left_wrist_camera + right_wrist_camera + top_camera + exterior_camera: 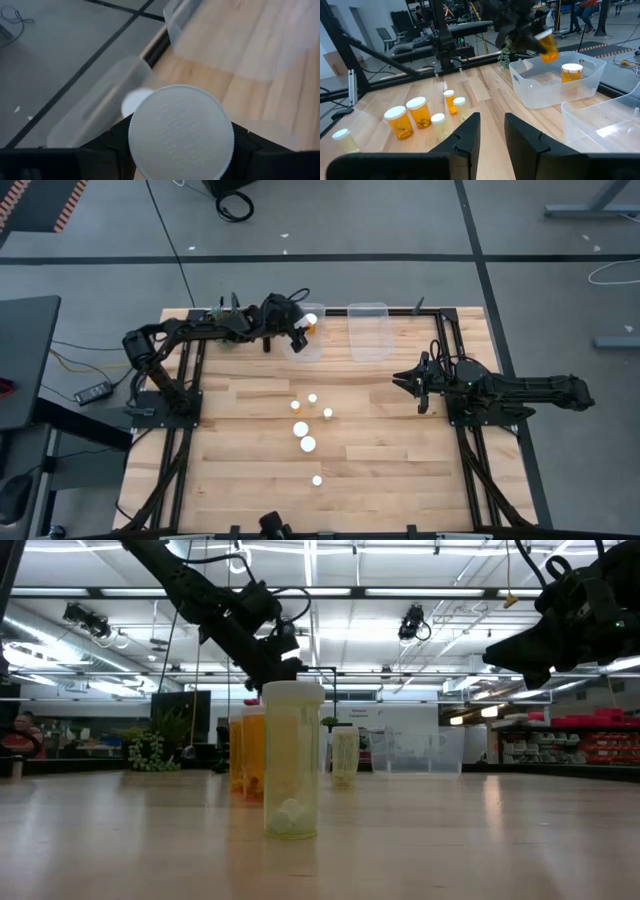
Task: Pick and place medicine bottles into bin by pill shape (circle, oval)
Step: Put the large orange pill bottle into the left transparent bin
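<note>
The left gripper [303, 327] holds a small orange bottle with a white cap [547, 41] over the clear plastic bin [580, 82]. The right gripper [407, 380] waits, holding nothing, its fingers a little apart.

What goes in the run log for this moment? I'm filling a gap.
left gripper: holds orange bottle tilted over left bin | bin: one bottle inside | right gripper: waiting over table, empty | table: six bottles remain

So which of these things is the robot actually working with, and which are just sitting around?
Part of the job:
- bottle held by the left gripper over the left bin
- bottle already in that bin
- six bottles on the table
- second bin

Just lying about:
- green plant
- right gripper, waiting
</note>
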Robot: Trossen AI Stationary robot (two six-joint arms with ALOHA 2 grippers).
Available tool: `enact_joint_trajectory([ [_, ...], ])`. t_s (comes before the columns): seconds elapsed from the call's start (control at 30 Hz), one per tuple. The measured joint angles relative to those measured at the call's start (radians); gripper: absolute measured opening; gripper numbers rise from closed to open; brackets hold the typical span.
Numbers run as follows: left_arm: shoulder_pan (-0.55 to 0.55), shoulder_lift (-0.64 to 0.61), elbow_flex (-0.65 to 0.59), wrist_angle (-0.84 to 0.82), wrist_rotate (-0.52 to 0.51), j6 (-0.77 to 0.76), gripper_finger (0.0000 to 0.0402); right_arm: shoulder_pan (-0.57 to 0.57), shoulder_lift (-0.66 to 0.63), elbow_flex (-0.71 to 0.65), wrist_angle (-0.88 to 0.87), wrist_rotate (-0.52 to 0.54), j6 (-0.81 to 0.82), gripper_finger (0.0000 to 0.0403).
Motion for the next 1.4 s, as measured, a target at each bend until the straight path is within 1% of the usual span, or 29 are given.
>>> enact_joint_trajectory([
  [0.17, 0.0, 0.019, 0.095, -0.075, 0.001, 0.001, 0.0202, 0.0, 0.0, 0.0, 0.0, 0.0, 0.0, 0.0095],
  [0.33, -0.001, 0.051, 0.167, -0.186, 0.076, -0.012, 0.0208, 0.0, 0.0, 0.0, 0.0, 0.0, 0.0, 0.0095],
  [0.53, 0.001, 0.068, 0.179, -0.274, 0.125, 0.003, 0.0202, 0.0, 0.0, 0.0, 0.0, 0.0, 0.0, 0.0095],
  [0.7, 0.011, 0.096, 0.177, -0.325, 0.128, 0.026, 0.0206, 0.0, 0.001, 0.0, 0.0, 0.0, 0.0, 0.0095],
  [0.77, 0.013, 0.115, 0.18, -0.306, 0.128, 0.024, 0.021, 0.0, 0.002, 0.0, -0.001, 0.0, 0.0, 0.0095],
  [0.83, 0.018, 0.129, 0.178, -0.321, 0.126, 0.022, 0.0211, 0.0, 0.006, 0.0, 0.0, 0.0, 0.0, 0.0095],
  [1.03, 0.022, 0.19, 0.178, -0.306, 0.123, 0.012, 0.0202, 0.0, 0.014, 0.001, -0.001, 0.0, 0.0, 0.0095],
  [1.17, 0.021, 0.228, 0.178, -0.3, 0.125, 0.006, 0.0205, 0.0, 0.016, 0.001, -0.001, 0.0, 0.0, 0.0095],
  [1.4, 0.021, 0.234, 0.18, -0.292, 0.124, 0.022, 0.0219, 0.0, 0.016, 0.001, -0.001, 0.0, 0.0, 0.0095],
])
